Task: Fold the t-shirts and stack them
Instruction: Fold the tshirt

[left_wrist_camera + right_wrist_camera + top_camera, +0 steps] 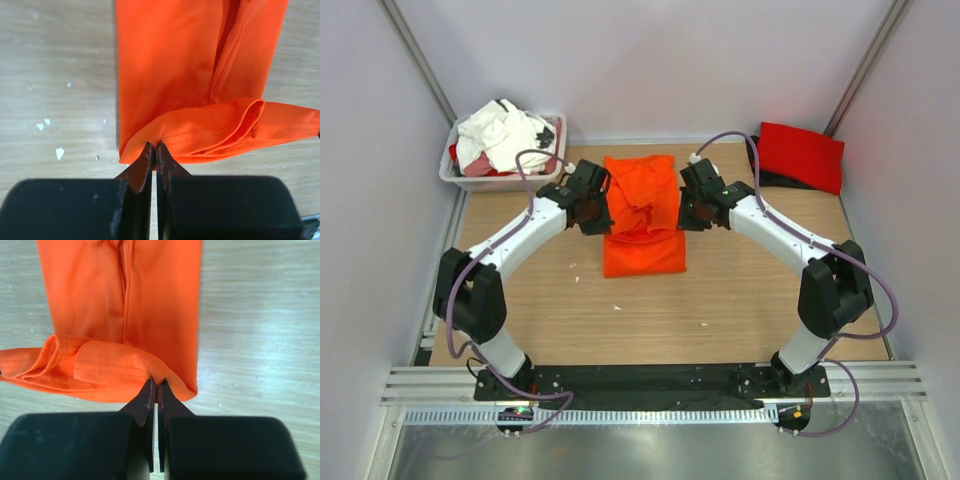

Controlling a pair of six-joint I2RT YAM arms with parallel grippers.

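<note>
The bright orange t-shirt (pixel 642 215) lies as a long folded strip at the middle of the table. My left gripper (pixel 592 212) is shut on its left hem corner (pixel 150 137), lifted off the wood. My right gripper (pixel 692 212) is shut on the right hem corner (pixel 160 372). The held hem sags between the two grippers over the strip, seen in the left wrist view (pixel 200 75) and the right wrist view (pixel 125 295). A folded red t-shirt (pixel 801 156) lies at the far right on something black (pixel 766 178). White shirts (pixel 505 135) are heaped in the tub.
A white plastic tub (pixel 470 180) stands at the far left corner, with a bit of red and black cloth among the white. Small white specks (pixel 59 152) dot the wood left of the orange strip. Grey walls close in on three sides.
</note>
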